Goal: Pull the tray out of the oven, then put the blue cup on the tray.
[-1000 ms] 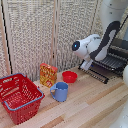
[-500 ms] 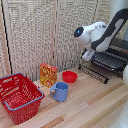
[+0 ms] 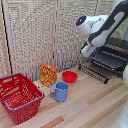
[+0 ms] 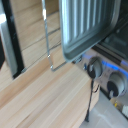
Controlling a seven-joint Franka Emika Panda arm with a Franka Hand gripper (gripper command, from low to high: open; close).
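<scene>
Blue cup (image 3: 61, 91) upright; handle toward red basket (image 3: 20, 96)

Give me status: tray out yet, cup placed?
Tray looks pulled out of the oven, resting above the open door; the wrist view shows it from close above. The arm is raised beside the oven, nothing visibly in hand; claw state unclear. Left: the blue cup stands on the table by the red bowl, not yet picked.

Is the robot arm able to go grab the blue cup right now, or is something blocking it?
Probably yes. The blue cup stands alone on open table, with the red bowl and orange packet apart behind it. The arm hangs above near the oven.
</scene>
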